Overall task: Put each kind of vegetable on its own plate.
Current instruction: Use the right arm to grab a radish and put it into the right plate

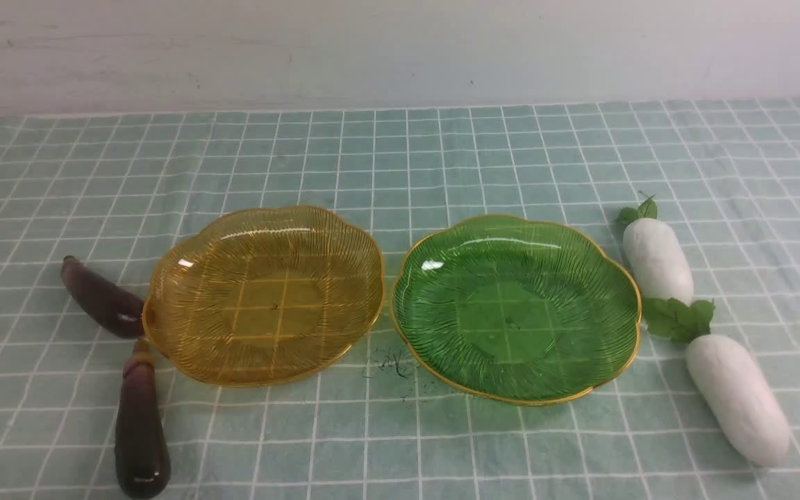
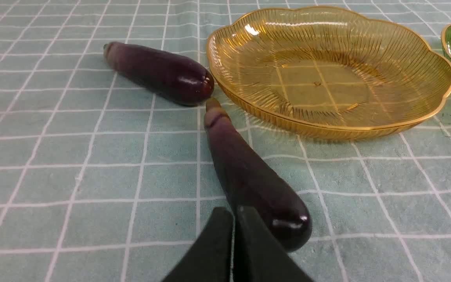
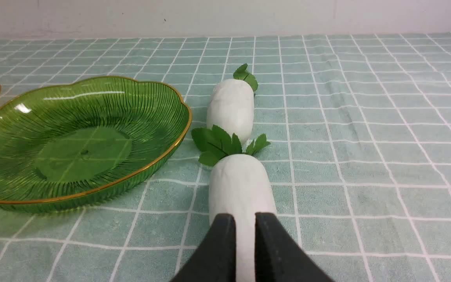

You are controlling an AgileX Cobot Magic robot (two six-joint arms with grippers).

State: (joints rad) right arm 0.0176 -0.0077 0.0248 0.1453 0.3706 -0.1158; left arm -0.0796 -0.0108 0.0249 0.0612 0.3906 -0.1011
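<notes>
Two eggplants [image 1: 103,296], two radishes [image 1: 657,258], two plates [image 1: 264,295]

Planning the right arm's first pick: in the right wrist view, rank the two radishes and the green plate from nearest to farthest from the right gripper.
1. Near radish, directly ahead of the right gripper.
2. Green plate, off to one side.
3. Far radish, beyond the near one's leaves.

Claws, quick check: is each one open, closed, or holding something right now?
Left claw: closed, holding nothing, just short of the near eggplant.
Right claw: nearly closed, empty, just short of the near radish.
</notes>
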